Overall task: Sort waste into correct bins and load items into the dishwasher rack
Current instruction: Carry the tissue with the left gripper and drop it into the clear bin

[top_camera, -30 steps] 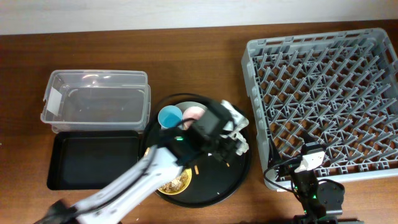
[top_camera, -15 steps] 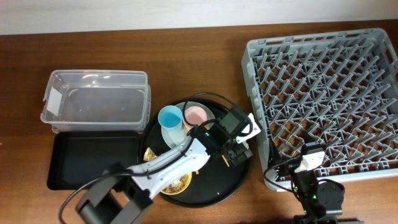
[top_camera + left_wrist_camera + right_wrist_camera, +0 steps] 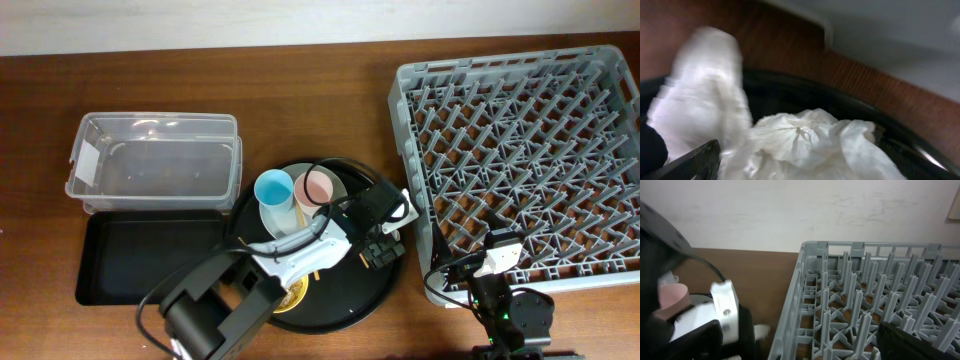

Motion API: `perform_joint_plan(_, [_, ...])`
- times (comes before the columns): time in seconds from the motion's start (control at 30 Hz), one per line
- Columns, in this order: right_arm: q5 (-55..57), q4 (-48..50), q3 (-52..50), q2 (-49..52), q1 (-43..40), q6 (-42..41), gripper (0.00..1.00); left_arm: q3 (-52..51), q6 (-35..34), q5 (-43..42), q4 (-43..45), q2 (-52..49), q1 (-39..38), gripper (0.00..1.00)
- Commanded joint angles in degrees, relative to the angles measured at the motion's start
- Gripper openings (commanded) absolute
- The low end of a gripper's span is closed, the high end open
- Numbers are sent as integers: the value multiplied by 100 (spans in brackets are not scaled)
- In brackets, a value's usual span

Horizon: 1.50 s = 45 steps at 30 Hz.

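I'm working at what looks like a lab bench: wooden worktop against a plain white wall (arm cables loose), a grey dishwasher rack staged on it.

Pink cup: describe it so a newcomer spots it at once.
Left of the big grey rack lies a round black tray. At its far side stand two small cups; the pink cup is nearer the rack, the blue cup farther.

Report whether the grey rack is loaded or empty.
Empty. From overhead, the rack shows only bare pegs, with nothing among them.
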<state>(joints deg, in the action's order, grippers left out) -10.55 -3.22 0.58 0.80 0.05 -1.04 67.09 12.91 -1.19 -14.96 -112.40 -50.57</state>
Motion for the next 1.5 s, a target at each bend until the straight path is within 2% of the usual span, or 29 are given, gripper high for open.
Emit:
perform_joint_plan(0.0, [28,-39,-26,-39,26,13,99,46,92,26,17,-225,9,90])
perform_joint_plan(0.1, [28,-39,-26,-39,26,13,99,46,90,232,-11,-225,9,74])
perform_joint_plan(0.3, [28,-39,-26,-39,26,13,99,76,92,275,0,-223,9,30])
perform_joint_plan(0.37, [28,-39,-26,-39,26,13,98,116,90,376,-7,-221,9,25])
perform_joint_plan(0.43, [28,-39,-26,-39,26,13,99,151,90,553,-4,-179,9,15])
perform_joint_plan(0.5, [28,-39,-26,-39,26,13,99,188,90,702,-7,-55,9,2])
perform_joint_plan(0.67, [28,-39,-26,-39,26,13,99,278,-111,704,-15,570,9,0])
perform_joint_plan(0.87, [28,-39,-26,-39,26,13,99,278,-236,752,-96,1801,15,0])
perform_joint_plan(1.07, [28,-39,-26,-39,26,13,99,278,-328,1615,-459,2745,350,0])
perform_joint_plan(1.2, [28,-39,-26,-39,26,13,99,278,-920,2343,-833,3010,1187,0])
perform_joint_plan(1.47, [28,-39,-26,-37,26,13,99,254,-2413,2302,-1429,2931,3429,0])
